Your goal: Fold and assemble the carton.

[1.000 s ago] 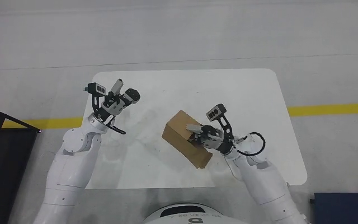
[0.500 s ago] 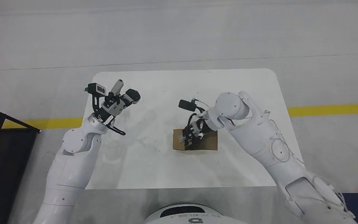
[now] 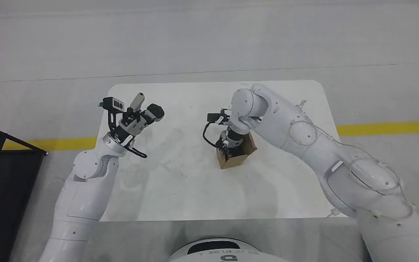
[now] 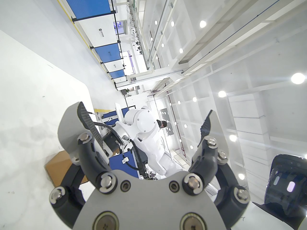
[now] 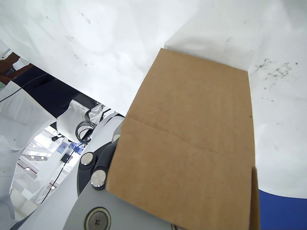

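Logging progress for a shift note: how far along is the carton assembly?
Done: the carton already looks like a box, with one panel creased. In hand: the right claw presses into it on the table. Left: I cannot tell whether its flaps are closed; the left claw is open, off to the side, touching nothing.

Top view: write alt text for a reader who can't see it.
The right gripper presses into a small brown carton near the middle of a white table, its arm stretched across from the right. The left gripper hangs open and empty above the table's left side, apart from the carton.
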